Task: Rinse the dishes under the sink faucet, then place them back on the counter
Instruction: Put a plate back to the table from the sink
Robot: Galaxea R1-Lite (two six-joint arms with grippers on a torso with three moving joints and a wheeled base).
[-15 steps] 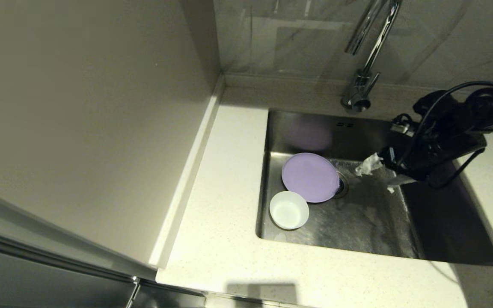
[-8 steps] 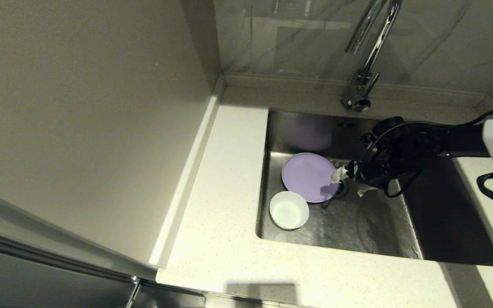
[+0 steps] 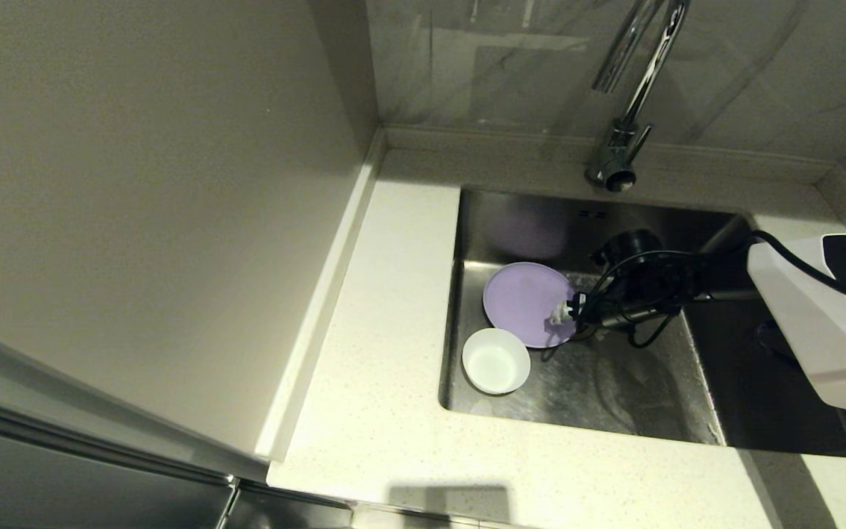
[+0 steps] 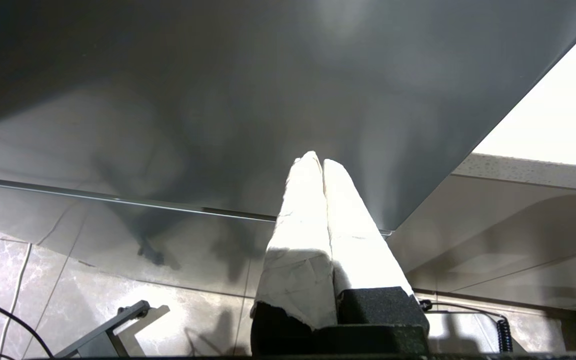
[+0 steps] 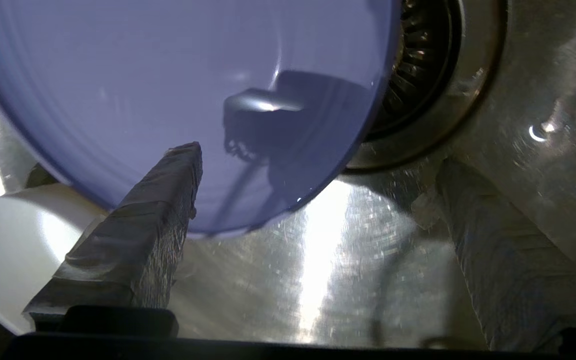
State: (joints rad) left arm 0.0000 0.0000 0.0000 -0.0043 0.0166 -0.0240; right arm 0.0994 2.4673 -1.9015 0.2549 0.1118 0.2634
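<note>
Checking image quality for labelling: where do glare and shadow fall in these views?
Right wrist view: bright glare streak on the sink floor, the right hand shadowing the purple plate. Left wrist view: left hand brightly lit against dim surroundings. Head view: sink's right side dark.

The sink [image 3: 636, 389] is brushed steel, the faucet [image 3: 625, 95] shiny chrome, the counter [image 3: 386, 382] speckled stone, the purple plate [image 3: 526, 303] smooth and glossy.

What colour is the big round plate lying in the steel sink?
Lilac purple; the round plate shows best in the head view.
</note>
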